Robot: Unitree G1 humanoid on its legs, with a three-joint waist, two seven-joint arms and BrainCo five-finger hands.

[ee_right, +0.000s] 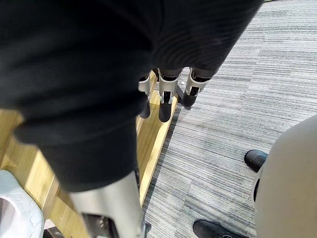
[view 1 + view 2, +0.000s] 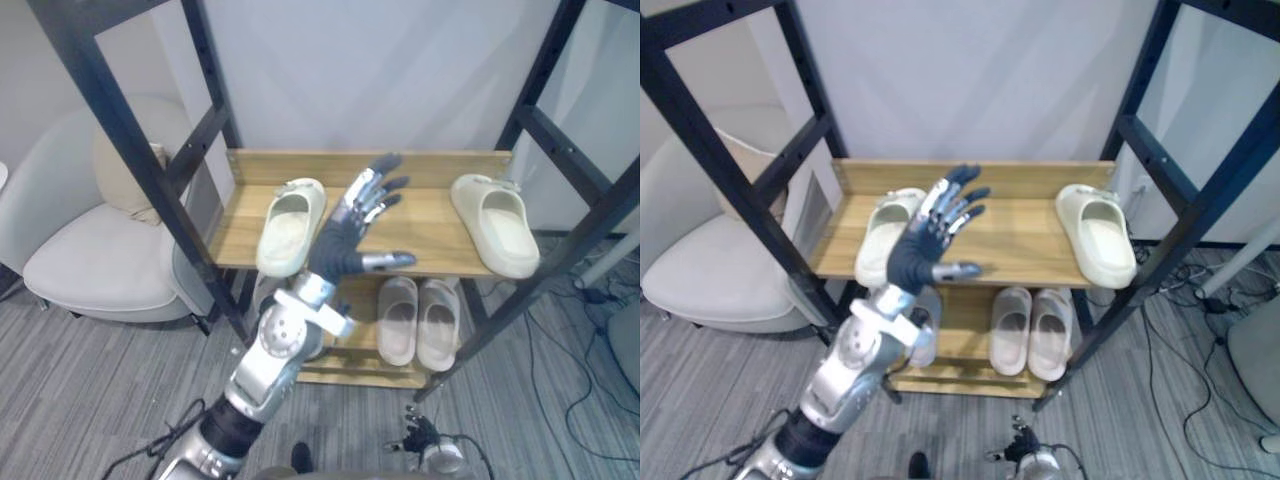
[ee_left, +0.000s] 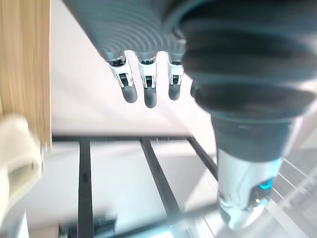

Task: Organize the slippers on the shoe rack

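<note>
Two cream slippers lie apart on the rack's upper wooden shelf (image 2: 430, 235): one slipper (image 2: 290, 225) at the left end, the other slipper (image 2: 495, 225) at the right end. My left hand (image 2: 350, 235) is raised in front of the shelf just right of the left slipper, open, fingers spread, holding nothing. In the left wrist view its fingers (image 3: 146, 89) point straight out, with a cream slipper (image 3: 17, 158) at the edge. My right hand (image 2: 425, 440) hangs low before the rack, open; its fingers (image 1: 166, 99) are relaxed and empty.
A pair of beige slippers (image 2: 415, 320) sits on the lower shelf (image 2: 960, 370), and another slipper (image 2: 925, 335) shows partly behind my left arm. Black frame uprights (image 2: 140, 160) flank the shelves. A white armchair (image 2: 90, 250) stands left. Cables (image 2: 590, 400) lie on the carpet at right.
</note>
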